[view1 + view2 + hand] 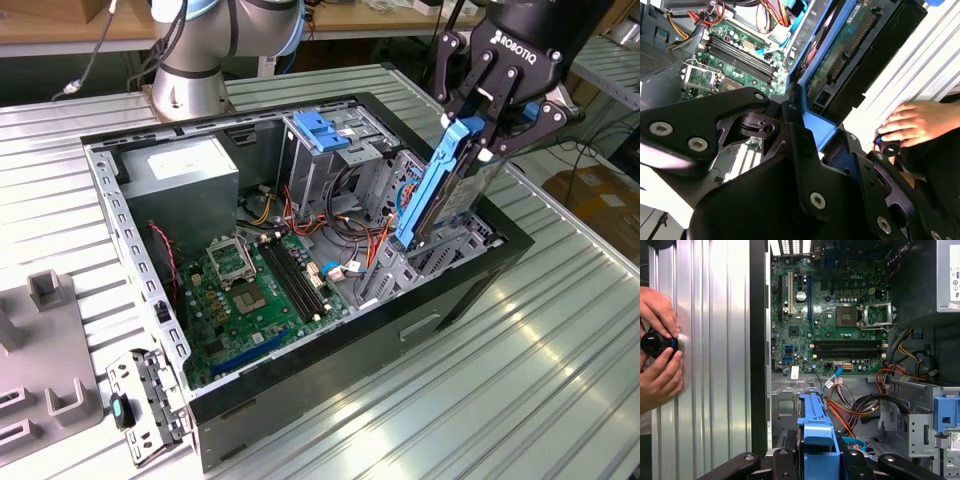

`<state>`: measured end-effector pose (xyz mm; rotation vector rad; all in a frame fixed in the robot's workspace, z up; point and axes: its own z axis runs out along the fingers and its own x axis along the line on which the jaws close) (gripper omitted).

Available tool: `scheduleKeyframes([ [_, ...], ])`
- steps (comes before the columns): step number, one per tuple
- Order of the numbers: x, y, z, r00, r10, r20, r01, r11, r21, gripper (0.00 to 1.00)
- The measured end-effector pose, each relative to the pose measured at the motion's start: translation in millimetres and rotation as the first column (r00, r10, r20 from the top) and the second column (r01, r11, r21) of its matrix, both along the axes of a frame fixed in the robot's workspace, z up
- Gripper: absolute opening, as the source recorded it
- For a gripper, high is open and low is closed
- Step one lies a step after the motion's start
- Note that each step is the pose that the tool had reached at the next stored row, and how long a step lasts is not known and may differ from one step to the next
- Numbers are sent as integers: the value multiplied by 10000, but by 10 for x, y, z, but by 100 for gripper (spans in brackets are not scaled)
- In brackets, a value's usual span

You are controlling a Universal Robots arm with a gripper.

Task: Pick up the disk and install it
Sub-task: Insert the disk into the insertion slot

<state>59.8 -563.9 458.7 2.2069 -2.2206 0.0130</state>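
Observation:
The disk (432,190), a flat drive with blue side rails, is held on edge and tilted over the open bay (455,248) at the exterior view's right end of the open computer case (130,250). My gripper (482,132) is shut on its upper end, the black fingers clamping both faces. In the second wrist view the disk's (840,45) green circuit-board underside and blue rail run away from the fingers (797,145). In the first wrist view its blue rail (816,432) stands between the gripper's knuckles, above the bay's metal floor.
Inside the case lie the motherboard (250,285), a grey power-supply box (185,178), a metal drive cage with a blue top (325,135) and loose cables (855,405). A person's hands (660,355) hold a black knob on the ribbed table beside the case. A grey fixture (40,340) sits at the exterior view's left.

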Motion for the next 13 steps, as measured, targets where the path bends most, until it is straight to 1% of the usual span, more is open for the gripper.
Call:
scheduleKeyframes([
  [7,22,11,-71,10000,25,0,-25,10000,-1,37],
  [8,23,18,-76,10000,25,0,-25,10000,-2,37],
  [9,27,38,-85,10000,28,0,-28,10000,0,37],
  [10,35,46,-92,10000,28,-4,-28,10000,-1,37],
  [13,40,49,-124,10000,27,-38,-27,10000,-2,37],
])
